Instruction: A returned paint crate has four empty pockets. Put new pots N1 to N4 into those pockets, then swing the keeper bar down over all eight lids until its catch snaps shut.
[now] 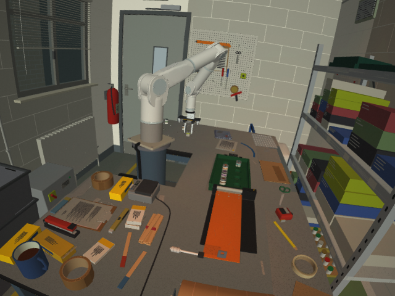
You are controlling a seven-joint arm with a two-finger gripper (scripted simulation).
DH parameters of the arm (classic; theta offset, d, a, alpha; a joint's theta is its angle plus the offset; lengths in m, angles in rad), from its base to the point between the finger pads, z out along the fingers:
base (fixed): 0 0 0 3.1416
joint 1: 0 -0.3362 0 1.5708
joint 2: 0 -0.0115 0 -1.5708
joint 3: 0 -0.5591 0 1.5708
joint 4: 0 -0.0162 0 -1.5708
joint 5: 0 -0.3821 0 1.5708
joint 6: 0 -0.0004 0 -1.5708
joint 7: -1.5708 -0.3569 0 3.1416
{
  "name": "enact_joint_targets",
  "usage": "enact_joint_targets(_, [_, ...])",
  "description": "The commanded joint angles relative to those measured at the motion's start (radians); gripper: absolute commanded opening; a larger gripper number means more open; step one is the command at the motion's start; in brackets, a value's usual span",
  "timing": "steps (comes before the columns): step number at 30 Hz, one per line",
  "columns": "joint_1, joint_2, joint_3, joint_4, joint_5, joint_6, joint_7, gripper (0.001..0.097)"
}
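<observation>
The green paint crate (229,173) sits in the middle of the bench, with a column of pots (224,174) filling its left pockets and one pot (238,163) in the far right pocket; the other right pockets are empty. The orange keeper bar (225,224) lies swung open flat toward the near side, its catch (222,254) at the near end. One small pot (166,121) stands on the far left bench edge near the arm's base. My gripper (188,131) hovers over the far left part of the bench with a small paint pot (188,134) still standing below it.
A rectangular opening in the bench (178,165) lies just below and left of the gripper, beside the arm's pedestal (152,159). Papers and a mesh pad (263,140) lie beyond the crate. A shelving rack (347,153) runs along the right edge. Clutter fills the near left.
</observation>
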Motion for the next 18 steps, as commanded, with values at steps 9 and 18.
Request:
enact_joint_targets(9, [0.0,-0.001,-0.001,0.0,0.0,0.0,0.0,0.0475])
enact_joint_targets(18, [0.0,-0.001,0.0,0.0,0.001,0.0,0.0,0.035])
